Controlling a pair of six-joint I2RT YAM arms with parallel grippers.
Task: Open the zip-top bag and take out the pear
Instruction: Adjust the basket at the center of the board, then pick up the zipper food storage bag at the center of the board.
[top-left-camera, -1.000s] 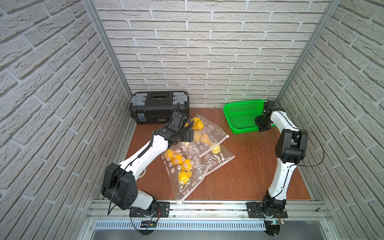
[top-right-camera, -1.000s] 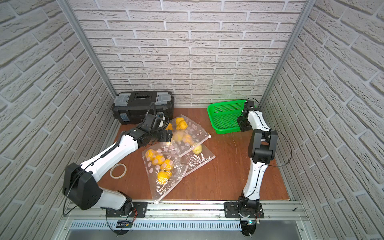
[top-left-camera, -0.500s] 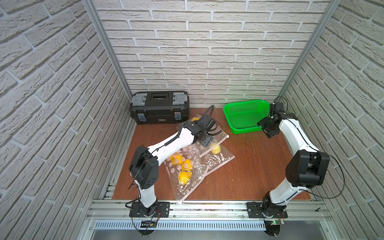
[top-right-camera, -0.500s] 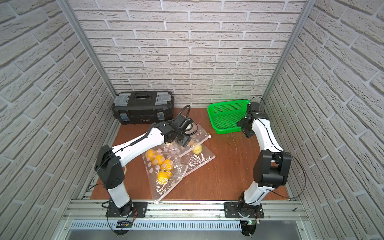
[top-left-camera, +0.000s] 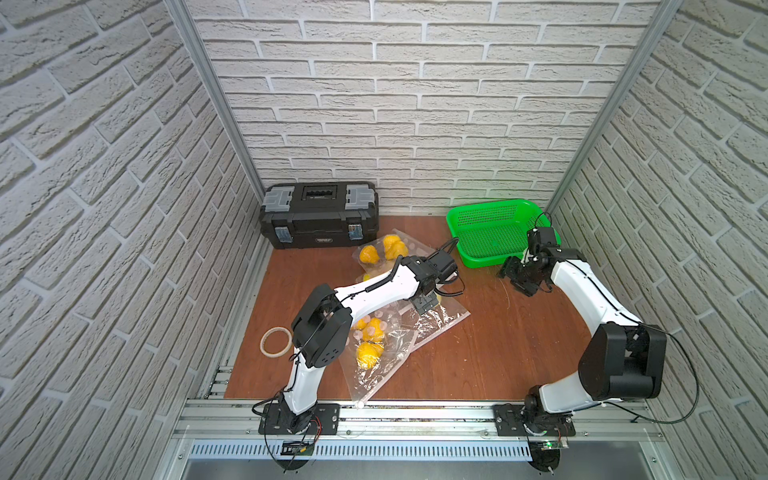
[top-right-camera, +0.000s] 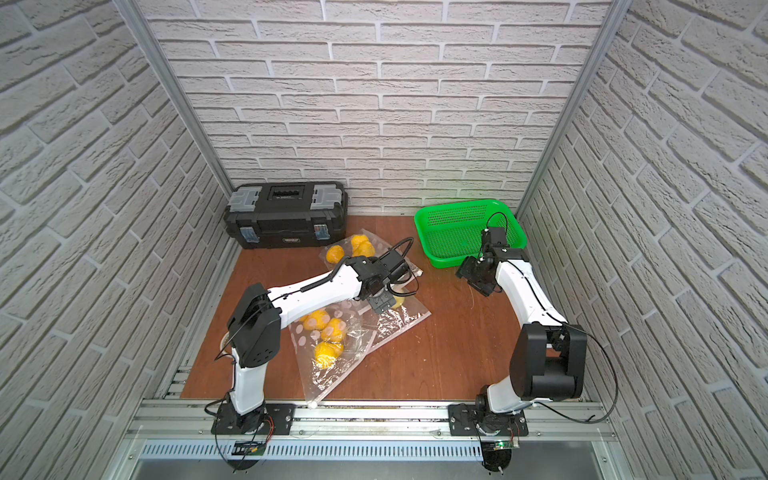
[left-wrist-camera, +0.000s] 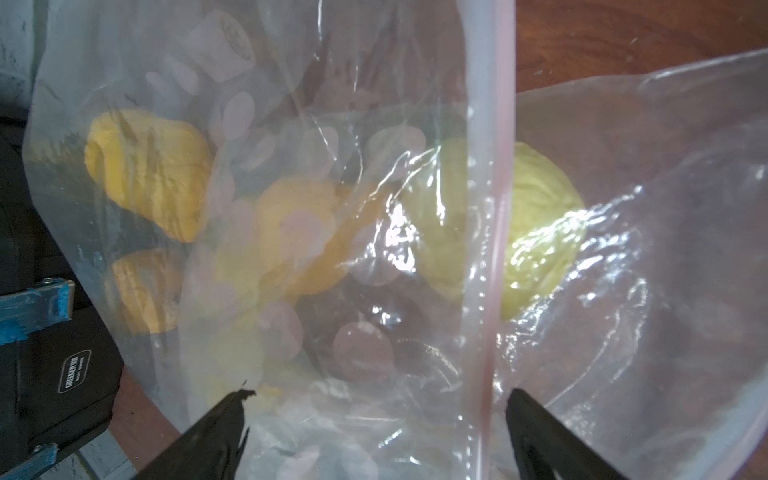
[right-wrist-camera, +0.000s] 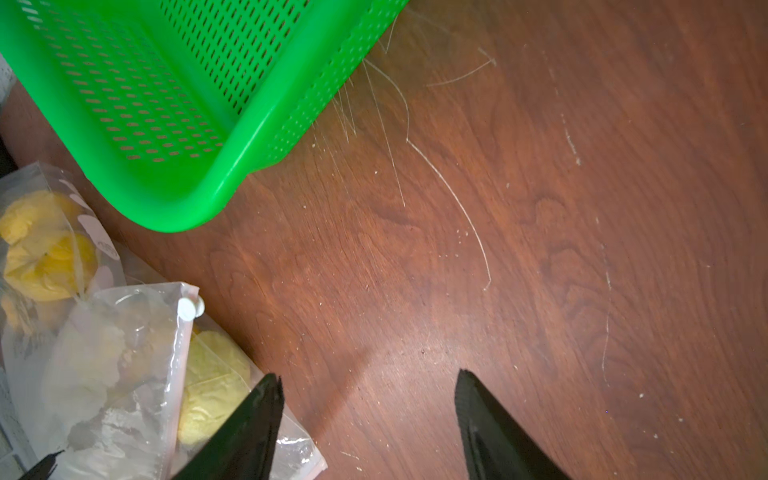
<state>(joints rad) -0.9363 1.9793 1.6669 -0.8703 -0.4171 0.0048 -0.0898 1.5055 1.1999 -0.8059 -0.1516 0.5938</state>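
Top views, left gripper: the left gripper (top-left-camera: 424, 305) hangs with jaws spread, holding nothing, over the clear plastic zip-top bag (top-left-camera: 451, 320).
Top views, pear: the pale yellow-green pear (top-right-camera: 398, 301) lies inside the bag, right under the fingers.
Top views, risk: other clear bags of orange fruit (top-left-camera: 370, 336) overlap beneath that arm, so a pinch could catch the wrong film.
Left wrist, seal: a pink-edged zip strip (left-wrist-camera: 486, 249) crosses the pear ahead of the spread fingers. Which bag it closes I cannot tell.
Left wrist, risk: closing here may gather several layers.
Right wrist, right gripper: the right gripper (right-wrist-camera: 368, 374) is parted and empty over the bare brown wooden table (right-wrist-camera: 498, 249), with the green perforated plastic basket (right-wrist-camera: 199, 208) ahead.
Right wrist, risk: unpinned, the bag would slide when pulled.
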